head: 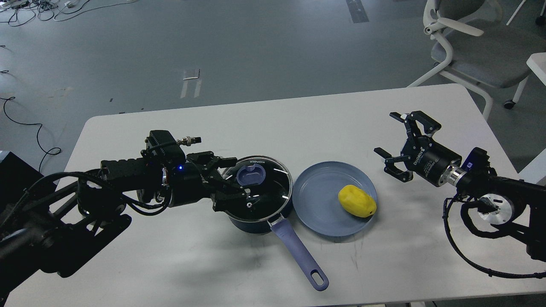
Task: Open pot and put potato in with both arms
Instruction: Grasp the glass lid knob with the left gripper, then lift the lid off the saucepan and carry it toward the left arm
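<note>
While the glass lid (259, 184) sits on the pot (256, 219) at the centre of the frame, the left gripper (233, 181) reaches in from the left with its fingers spread on either side of the lid's blue knob (251, 175); the fingers are released, one above the knob and one below it, and whether either touches the knob cannot be told; the pot stands on the white table (384, 264), its long lavender-blue handle (298, 253) running down toward the lower centre of the frame. Just to the right of the pot, nearly touching its rim, lies a shallow blue plate (315, 187); the potato (357, 201), bright yellow and egg-shaped, rests on the right half of that plate, near its right rim. Further right, well apart from the plate, the right gripper (394, 137) hovers above the table with its fingers spread wide and nothing between them; its arm enters from the right edge of the frame. Beyond the table, at the upper right, stands a white office chair (473, 47) on the grey floor.
</note>
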Available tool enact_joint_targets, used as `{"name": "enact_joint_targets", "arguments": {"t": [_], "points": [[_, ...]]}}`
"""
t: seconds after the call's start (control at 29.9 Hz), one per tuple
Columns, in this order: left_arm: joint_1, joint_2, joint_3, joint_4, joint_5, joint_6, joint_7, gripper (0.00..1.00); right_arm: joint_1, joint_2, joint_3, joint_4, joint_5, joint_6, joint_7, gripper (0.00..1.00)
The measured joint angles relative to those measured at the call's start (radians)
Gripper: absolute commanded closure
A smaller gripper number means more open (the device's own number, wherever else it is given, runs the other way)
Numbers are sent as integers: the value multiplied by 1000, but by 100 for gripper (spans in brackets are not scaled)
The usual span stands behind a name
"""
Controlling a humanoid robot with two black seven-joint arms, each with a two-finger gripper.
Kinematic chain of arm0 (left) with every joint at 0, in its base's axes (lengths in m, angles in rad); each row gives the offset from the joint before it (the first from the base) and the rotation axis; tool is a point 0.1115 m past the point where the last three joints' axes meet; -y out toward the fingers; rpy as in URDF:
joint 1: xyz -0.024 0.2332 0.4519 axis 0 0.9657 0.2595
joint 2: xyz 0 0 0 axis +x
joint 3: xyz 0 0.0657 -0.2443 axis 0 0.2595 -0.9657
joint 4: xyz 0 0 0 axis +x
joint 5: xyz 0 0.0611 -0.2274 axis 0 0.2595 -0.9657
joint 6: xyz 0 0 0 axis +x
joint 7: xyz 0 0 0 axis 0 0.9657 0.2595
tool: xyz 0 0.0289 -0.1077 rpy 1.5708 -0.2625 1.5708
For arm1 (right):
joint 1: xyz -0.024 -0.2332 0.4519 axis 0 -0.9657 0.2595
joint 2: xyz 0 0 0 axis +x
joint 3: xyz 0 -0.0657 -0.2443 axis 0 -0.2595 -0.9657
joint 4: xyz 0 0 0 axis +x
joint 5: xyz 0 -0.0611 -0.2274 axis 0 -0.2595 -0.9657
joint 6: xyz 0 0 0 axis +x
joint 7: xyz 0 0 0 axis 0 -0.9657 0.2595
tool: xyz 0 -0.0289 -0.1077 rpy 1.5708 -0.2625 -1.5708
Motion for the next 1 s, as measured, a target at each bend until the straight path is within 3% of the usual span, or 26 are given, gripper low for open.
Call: {"name": "enact_joint_targets", "arguments": {"t": [0.57,0.67,0.74,1.0], "points": [[10,-31,9,35,14,27,0,8,0,3,-1,-6,-1,0,0,0],[10,-31,10,35,14,30,0,18,0,3,-2,-6,-1,0,0,0],[10,-31,10,35,14,30,0,31,0,4,-2,-6,-1,0,0,0],[10,-31,9,35,23,32,0,53,0,4,-2,-6,-1,0,0,0]]}}
